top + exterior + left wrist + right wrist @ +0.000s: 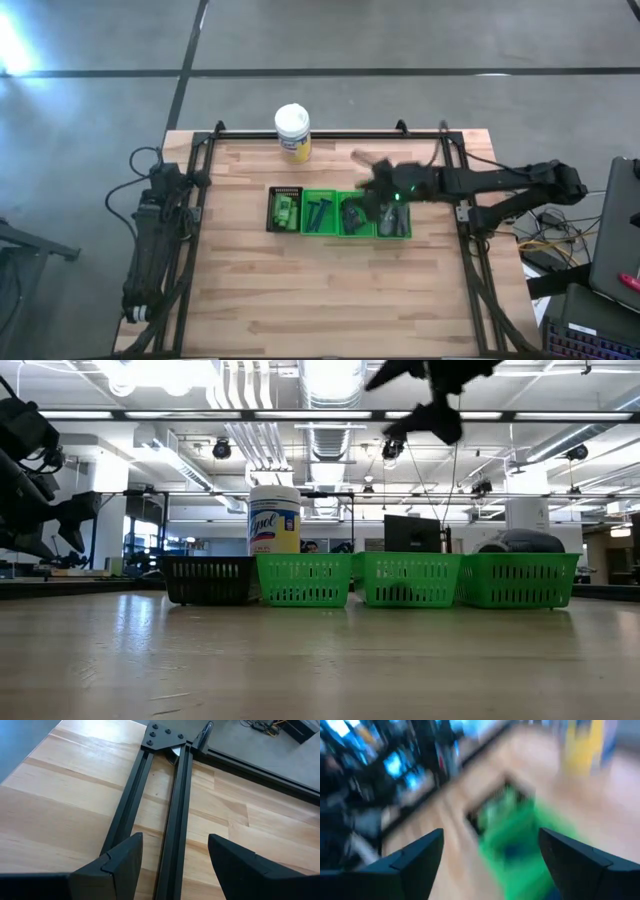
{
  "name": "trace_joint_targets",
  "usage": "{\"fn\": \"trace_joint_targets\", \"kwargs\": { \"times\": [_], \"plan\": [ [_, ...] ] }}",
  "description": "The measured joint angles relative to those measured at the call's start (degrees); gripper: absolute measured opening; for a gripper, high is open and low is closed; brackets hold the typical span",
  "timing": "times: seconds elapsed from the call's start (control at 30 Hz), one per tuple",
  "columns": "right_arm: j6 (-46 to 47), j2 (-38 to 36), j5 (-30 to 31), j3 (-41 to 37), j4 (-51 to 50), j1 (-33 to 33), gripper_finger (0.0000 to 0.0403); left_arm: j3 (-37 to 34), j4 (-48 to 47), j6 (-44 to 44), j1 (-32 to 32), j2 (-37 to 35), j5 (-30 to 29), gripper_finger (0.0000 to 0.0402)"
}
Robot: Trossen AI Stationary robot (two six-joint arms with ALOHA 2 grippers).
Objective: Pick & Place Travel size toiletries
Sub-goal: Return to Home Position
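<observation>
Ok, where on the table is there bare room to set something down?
Bare wood: the wide strip between the bin row and the near edge of the table; also between the black bin and the left rail, where the left gripper waits. Crowded: behind the left-hand bins, toward the yellow jar.

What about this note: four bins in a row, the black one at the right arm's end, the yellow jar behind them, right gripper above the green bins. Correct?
Not quite: the high view shows the black bin at the left arm's end of the row. The rest holds: three green bins beside it, yellow jar behind, right gripper above the green bins, jaws open.
</observation>
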Motion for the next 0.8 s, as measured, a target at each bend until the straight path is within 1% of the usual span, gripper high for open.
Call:
{"fn": "trace_joint_targets", "kwargs": {
  "times": [0.1,0.2,0.4,0.47,0.5,0.53,0.6,0.63,0.67,0.73,0.8],
  "plan": [
    [-9.6,-2.2,1.7,-1.1,10.0,-1.5,0.0305,0.0,0.0,0.0,0.0,0.0,0.0,0.0229],
    [-17.2,-4.4,1.3,-1.1,14.1,-1.9,0.0291,0.0,0.0,0.0,0.0,0.1,0.0,0.0229],
    [-21.2,-7.2,1.5,-0.1,14.5,-2.0,0.0269,0.0,0.0,0.0,0.0,0.1,0.0,0.0229],
    [-24.8,-8.9,1.4,0.4,12.3,-2.1,0.0264,0.0,0.0,0.0,0.0,0.1,0.0,0.0229],
    [-26.0,-9.8,1.3,-0.1,12.7,-2.0,0.0261,0.0,0.0,0.0,0.0,0.1,0.0,0.0229],
    [-27.6,-10.9,0.5,-0.8,13.0,-2.0,0.0258,0.0,0.0,0.0,0.0,0.1,0.0,0.0229],
    [-33.7,-14.3,-1.7,-3.7,13.2,-3.2,0.0252,0.0,0.0,0.1,0.0,0.1,0.0,0.0229],
    [-36.8,-16.2,-4.4,-5.7,14.4,-4.4,0.0249,0.0,0.0,0.0,0.0,0.1,0.0,0.0229],
    [-39.0,-18.6,-9.0,-8.2,17.7,-6.6,0.0246,0.0,0.0,0.0,0.0,0.2,0.0,0.0230],
    [-40.9,-24.2,-21.5,-13.5,26.3,-13.3,0.0240,0.0,0.0,0.0,0.0,0.2,-0.1,0.0229],
    [-42.0,-29.6,-33.9,-17.8,35.9,-21.5,0.0235,0.0,0.0,0.0,0.0,0.3,0.0,0.0229]
  ]
}}
